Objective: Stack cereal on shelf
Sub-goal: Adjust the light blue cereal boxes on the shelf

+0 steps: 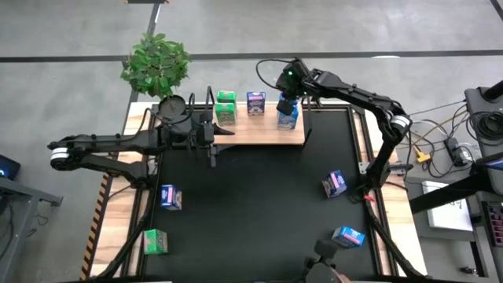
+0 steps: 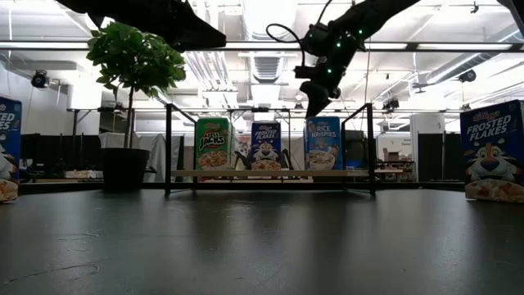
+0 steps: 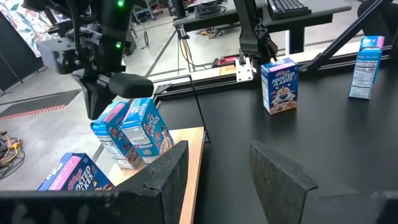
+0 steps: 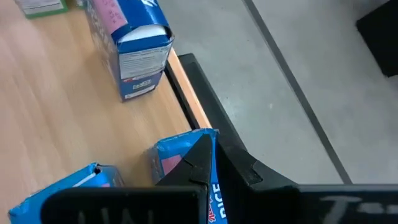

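Observation:
The shelf [image 1: 263, 134] is a light wood board at the table's far edge. On it stand green cartons [image 1: 225, 108], a purple carton [image 1: 255, 103] and light-blue cartons [image 1: 288, 118]. My right gripper [image 1: 289, 96] is directly over the light-blue cartons [image 3: 130, 134], fingers pointing down and together, close to one carton's top [image 4: 180, 155]. My left gripper [image 3: 217, 180] is open and empty at the shelf's near edge, toward its left end [image 1: 214, 141]. Four more cartons lie loose on the black mat. My right gripper stands over the top of a light-blue carton [image 2: 322, 123], coming from above, but I cannot tell whether its fingers [image 3: 93, 102] touch it. The carton stands upright on the shelf board.
A potted plant [image 1: 156, 61] stands at the shelf's left end. Loose cartons lie on the mat: blue [image 1: 170, 196] and green [image 1: 156, 241] at the left, blue-purple [image 1: 334, 183] and blue [image 1: 347, 235] at the right. Black uprights [image 2: 169, 147] frame the shelf ends.

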Robot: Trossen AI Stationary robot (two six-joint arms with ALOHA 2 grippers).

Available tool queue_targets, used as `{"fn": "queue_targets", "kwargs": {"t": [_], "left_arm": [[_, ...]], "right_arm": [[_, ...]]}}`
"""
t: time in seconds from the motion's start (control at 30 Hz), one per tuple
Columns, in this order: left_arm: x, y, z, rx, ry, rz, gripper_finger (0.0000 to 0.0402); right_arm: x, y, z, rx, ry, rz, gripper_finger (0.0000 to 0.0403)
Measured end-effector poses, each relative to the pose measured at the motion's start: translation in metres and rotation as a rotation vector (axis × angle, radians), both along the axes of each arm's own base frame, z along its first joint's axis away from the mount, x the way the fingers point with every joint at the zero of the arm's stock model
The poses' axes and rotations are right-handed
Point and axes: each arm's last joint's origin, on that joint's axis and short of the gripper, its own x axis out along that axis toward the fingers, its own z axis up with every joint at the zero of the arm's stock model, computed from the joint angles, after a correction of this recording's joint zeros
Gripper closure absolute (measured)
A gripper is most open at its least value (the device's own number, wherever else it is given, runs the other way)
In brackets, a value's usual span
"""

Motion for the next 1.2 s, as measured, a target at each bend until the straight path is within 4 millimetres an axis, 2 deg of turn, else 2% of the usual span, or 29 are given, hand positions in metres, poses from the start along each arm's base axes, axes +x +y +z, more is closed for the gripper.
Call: {"fn": "queue_targets", "kwargs": {"t": [0.8,1.2], "left_arm": [[0.000,0.000,0.000,-0.003,0.003,0.001,0.0249],[0.000,0.000,0.000,-0.003,0.003,0.001,0.0249]], "right_arm": [[0.001,0.008,-0.002,0.068,0.008,0.070,0.0390],[-0.005,0.013,0.012,0.043,0.006,0.078,0.0390]]}}
